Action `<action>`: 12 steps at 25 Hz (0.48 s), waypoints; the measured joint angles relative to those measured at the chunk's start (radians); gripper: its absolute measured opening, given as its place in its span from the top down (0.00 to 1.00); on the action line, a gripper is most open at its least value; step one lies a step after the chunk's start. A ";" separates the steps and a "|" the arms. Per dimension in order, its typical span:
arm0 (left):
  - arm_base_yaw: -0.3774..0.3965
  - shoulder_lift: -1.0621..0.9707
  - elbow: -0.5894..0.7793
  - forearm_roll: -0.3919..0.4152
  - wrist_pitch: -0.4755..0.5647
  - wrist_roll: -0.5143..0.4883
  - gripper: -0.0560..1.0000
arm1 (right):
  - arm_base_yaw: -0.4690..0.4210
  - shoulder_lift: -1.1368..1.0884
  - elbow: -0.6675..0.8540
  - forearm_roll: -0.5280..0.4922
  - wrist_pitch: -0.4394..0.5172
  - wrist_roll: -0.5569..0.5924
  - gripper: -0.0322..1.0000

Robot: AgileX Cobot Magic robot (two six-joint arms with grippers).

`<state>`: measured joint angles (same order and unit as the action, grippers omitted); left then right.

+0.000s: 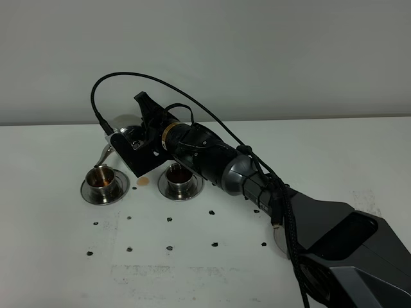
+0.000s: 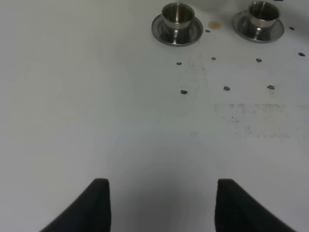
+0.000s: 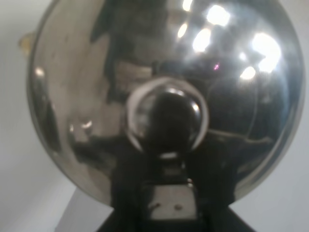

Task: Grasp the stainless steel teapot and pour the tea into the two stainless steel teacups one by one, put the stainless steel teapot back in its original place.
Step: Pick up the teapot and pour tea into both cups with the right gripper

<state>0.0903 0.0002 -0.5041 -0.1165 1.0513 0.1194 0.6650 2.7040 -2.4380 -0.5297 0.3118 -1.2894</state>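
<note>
The stainless steel teapot (image 1: 124, 124) hangs tilted in the air with its thin spout (image 1: 101, 160) dipping over the left teacup (image 1: 103, 180). Brown tea shows inside that cup. The right teacup (image 1: 181, 179) stands on its saucer just below the wrist, also brownish inside. My right gripper (image 1: 138, 145) reaches across from the right and is shut on the teapot's handle. The right wrist view is filled by the domed lid (image 3: 96, 96) and its knob (image 3: 166, 116). My left gripper (image 2: 161, 195) is open over bare table, well short of both teacups (image 2: 177, 14) (image 2: 263, 12).
An orange drip (image 1: 142, 181) marks the white table (image 1: 334, 147) between the cups. Small dark dots (image 1: 169, 219) lie in rows in front of them. A pale round edge, maybe the empty saucer (image 1: 278, 239), peeks from under the right arm (image 1: 334, 231).
</note>
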 joint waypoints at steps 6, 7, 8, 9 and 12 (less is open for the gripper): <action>0.000 0.000 0.000 0.000 0.000 0.000 0.44 | 0.004 0.000 0.000 0.001 0.000 0.000 0.77; 0.000 0.000 0.000 0.000 0.000 0.000 0.44 | 0.005 0.000 0.000 0.001 0.000 0.000 0.77; 0.000 0.000 0.000 0.000 0.000 0.000 0.44 | 0.005 0.000 0.000 0.002 0.000 0.000 0.77; 0.000 0.000 0.000 0.000 0.000 0.000 0.44 | 0.005 0.000 0.000 0.003 0.000 0.000 0.77; 0.000 0.000 0.000 0.000 0.000 0.000 0.44 | 0.005 0.000 0.000 0.004 0.000 0.000 0.77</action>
<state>0.0903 0.0002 -0.5041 -0.1165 1.0513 0.1194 0.6701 2.7040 -2.4380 -0.5257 0.3118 -1.2894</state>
